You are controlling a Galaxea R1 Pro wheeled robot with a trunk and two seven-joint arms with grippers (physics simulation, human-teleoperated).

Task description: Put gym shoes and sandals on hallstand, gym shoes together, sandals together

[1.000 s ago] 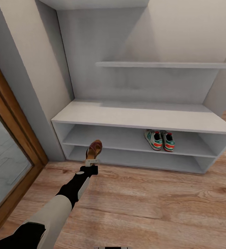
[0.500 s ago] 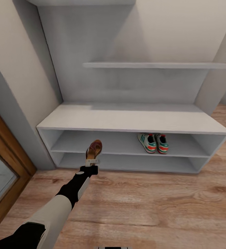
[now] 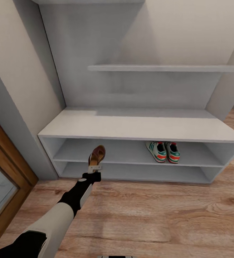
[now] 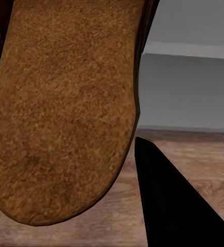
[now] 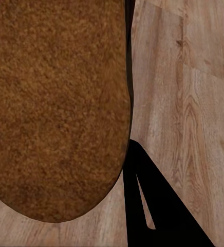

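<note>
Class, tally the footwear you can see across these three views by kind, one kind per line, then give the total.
Gym shoes: 2, side by side on the upper shelf of the shoe rack, first gym shoe, second gym shoe.
Sandals: 2, one sandal held in the left end effector, the other sandal held close before the right wrist camera.
Total: 4
</note>
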